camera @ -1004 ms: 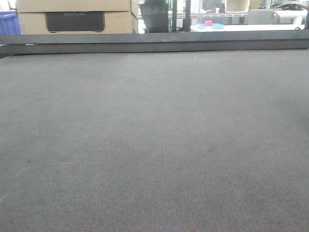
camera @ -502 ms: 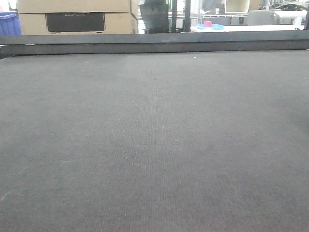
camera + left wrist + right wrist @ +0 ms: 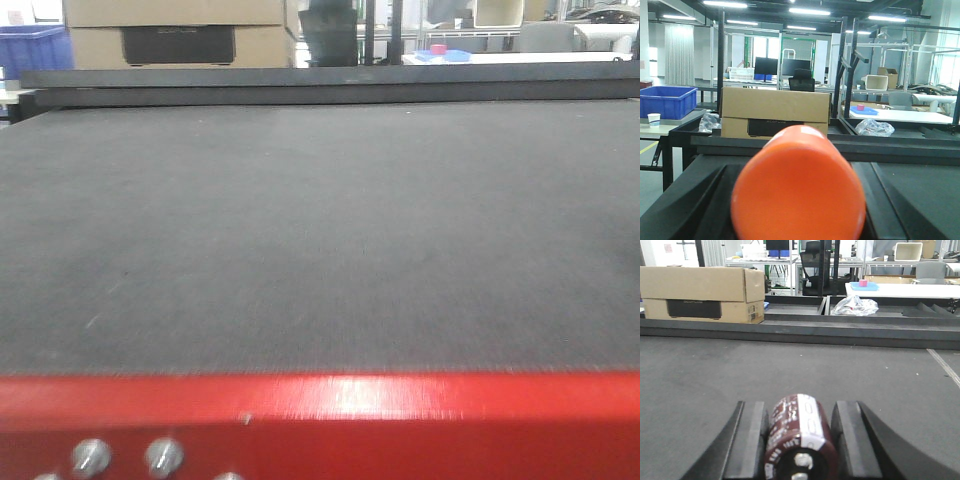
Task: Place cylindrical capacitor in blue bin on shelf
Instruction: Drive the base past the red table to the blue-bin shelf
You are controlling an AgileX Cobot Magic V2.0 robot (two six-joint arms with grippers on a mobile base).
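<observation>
Since the cylindrical capacitor [image 3: 797, 435] sits lengthwise, pinched between the right tool's [image 3: 799, 415] two black fingers [image 3: 752, 440], that tool's holding it over the dark table [image 3: 715, 375], well short of the far edge (cardboard box [image 3: 702, 292] beyond). Left tool [image 3: 797, 210]: a big orange cylinder [image 3: 797, 185] is held between its black fingers.

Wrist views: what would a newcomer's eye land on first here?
A big orange cylinder fills the lower middle of the left wrist view, blurred and close to the lens. In the right wrist view, the dark brown cylindrical capacitor lies gripped between the fingers of the right gripper, over the grey mat.
</observation>
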